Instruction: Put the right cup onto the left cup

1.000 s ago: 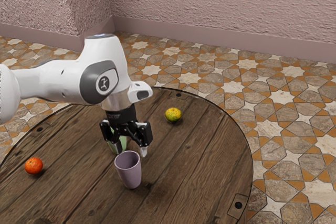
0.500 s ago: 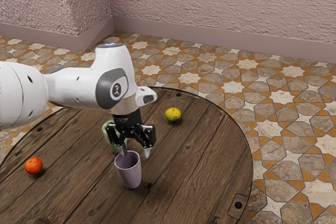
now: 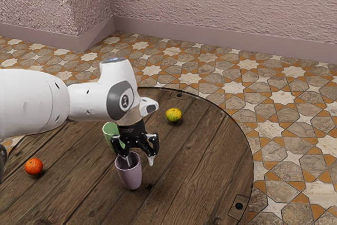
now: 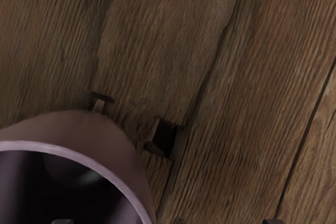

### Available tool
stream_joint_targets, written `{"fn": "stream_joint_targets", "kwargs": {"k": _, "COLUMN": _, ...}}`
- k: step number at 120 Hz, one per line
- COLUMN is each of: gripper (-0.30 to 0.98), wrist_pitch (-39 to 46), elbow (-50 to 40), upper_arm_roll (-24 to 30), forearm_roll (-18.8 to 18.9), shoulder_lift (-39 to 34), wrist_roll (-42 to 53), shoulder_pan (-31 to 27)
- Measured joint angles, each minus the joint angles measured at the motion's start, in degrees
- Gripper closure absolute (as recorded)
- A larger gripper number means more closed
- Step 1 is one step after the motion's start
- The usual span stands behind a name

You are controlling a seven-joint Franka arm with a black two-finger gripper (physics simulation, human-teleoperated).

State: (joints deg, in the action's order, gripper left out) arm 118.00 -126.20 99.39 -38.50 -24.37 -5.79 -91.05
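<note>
- Purple cup (image 3: pixel 130 177) stands upright on the table (image 3: pixel 184 183), just under the tool (image 3: pixel 140 162); I judge it to be the right cup, the one to lift.
- My tool is spread wide and grips nothing: one fingertip over the cup's mouth, the other beyond its wall.
- It looks light, hollow and stiff, so a gentle squeeze should do; if it is ceramic, a hard knock could chip it.
- Its side looks smooth and narrows towards the foot, so a loose hold down there could slip.
- Best hold, I think, is the wall at the rim (image 4: pixel 94 167), pinched from inside and outside, with the tool lowered straight down and deep enough to stop the cup swinging.
- To the tool's left, partly behind it, is the green cup (image 3: pixel 111 133); it looks just as light, and a careless bump or crooked lowering could tip it.
</note>
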Motion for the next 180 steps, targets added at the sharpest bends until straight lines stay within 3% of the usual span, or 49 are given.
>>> {"fn": "stream_joint_targets", "kwargs": {"k": 14, "gripper": 0.26, "wrist_pitch": 0.39, "elbow": 0.27, "upper_arm_roll": 2.20, "forearm_roll": -1.88, "shoulder_lift": -1.20, "wrist_roll": 0.38, "shoulder_pan": -2.56}}
{"fn": "stream_joint_targets", "kwargs": {"k": 71, "gripper": 0.70, "wrist_pitch": 0.60, "elbow": 0.19, "upper_arm_roll": 3.10, "forearm_roll": -3.39, "shoulder_lift": -1.49, "wrist_roll": 1.45, "shoulder_pan": -4.09}}
{"fn": "stream_joint_targets", "kwargs": {"k": 99, "gripper": 0.77, "wrist_pitch": 0.35, "elbow": 0.16, "upper_arm_roll": 2.79, "forearm_roll": -2.84, "shoulder_lift": -1.36, "wrist_roll": 1.40, "shoulder_pan": -3.99}}
{"fn": "stream_joint_targets", "kwargs": {"k": 121, "gripper": 0.78, "wrist_pitch": -0.82, "elbow": 0.43, "upper_arm_roll": -1.46, "forearm_roll": -1.83, "shoulder_lift": -0.02, "wrist_roll": 1.69, "shoulder_pan": -1.40}}
{"fn": "stream_joint_targets", "kwargs": {"k": 133, "gripper": 0.78, "wrist_pitch": -1.85, "elbow": 1.24, "upper_arm_roll": -5.13, "forearm_roll": 0.56, "shoulder_lift": 2.58, "wrist_roll": 1.85, "shoulder_pan": 1.09}}
{"fn": "stream_joint_targets", "kwargs": {"k": 153, "gripper": 0.79, "wrist_pitch": -3.45, "elbow": 2.72, "upper_arm_roll": -13.39, "forearm_roll": 7.71, "shoulder_lift": 8.76, "wrist_roll": 1.93, "shoulder_pan": 7.21}}
{"fn": "stream_joint_targets", "kwargs": {"k": 180, "gripper": 0.79, "wrist_pitch": -5.49, "elbow": 8.78, "upper_arm_roll": -19.42, "forearm_roll": 22.50, "shoulder_lift": 18.48, "wrist_roll": 1.28, "shoulder_pan": 11.61}}
